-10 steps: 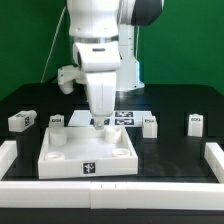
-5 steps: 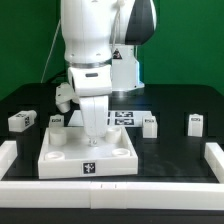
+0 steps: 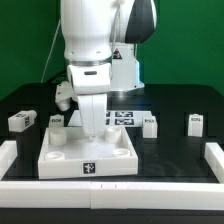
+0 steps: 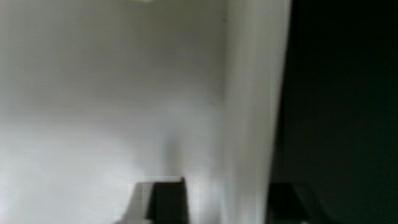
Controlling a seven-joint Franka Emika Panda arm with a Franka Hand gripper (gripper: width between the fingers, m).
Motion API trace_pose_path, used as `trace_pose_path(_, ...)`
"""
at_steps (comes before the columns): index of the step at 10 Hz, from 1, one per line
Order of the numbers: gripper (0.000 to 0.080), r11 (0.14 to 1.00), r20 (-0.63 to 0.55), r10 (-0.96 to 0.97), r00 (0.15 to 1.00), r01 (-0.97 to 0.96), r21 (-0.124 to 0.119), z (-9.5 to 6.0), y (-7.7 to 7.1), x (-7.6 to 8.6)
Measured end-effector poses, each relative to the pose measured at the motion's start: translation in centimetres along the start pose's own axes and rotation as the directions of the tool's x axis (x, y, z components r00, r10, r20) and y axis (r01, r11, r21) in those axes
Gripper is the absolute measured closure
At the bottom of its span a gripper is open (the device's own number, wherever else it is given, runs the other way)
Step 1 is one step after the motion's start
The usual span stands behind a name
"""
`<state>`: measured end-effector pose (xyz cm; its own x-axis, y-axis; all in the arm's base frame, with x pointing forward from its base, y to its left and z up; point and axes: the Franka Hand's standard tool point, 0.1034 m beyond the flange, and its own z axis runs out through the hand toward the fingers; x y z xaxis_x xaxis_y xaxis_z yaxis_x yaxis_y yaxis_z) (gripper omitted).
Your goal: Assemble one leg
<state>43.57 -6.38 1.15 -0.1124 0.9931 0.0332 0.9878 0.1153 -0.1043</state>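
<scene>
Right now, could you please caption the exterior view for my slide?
Franka gripper low over the rear edge of the white socketed square piece, three tagged legs standing and one lying loose beside it.

The exterior view looks across the table (image 3: 175, 150) from slightly above, facing the arm (image 3: 88, 40) head-on at middle distance. The wrist view looks past the gripper (image 4: 222, 200), very close to a blurred white surface (image 4: 125, 110), apparently the white square piece (image 3: 88, 165) seen in both views.
</scene>
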Motion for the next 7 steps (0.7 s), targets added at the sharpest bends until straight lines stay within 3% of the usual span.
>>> trace_pose_path(2, 0.0736, 1.0, 0.002, 0.001, 1.0, -0.001, -0.01, -0.13, 0.22, -0.09)
trace_pose_path(7, 0.0736, 1.0, 0.001, 0.026, 1.0, -0.026, -0.015, -0.14, 0.41, 0.27)
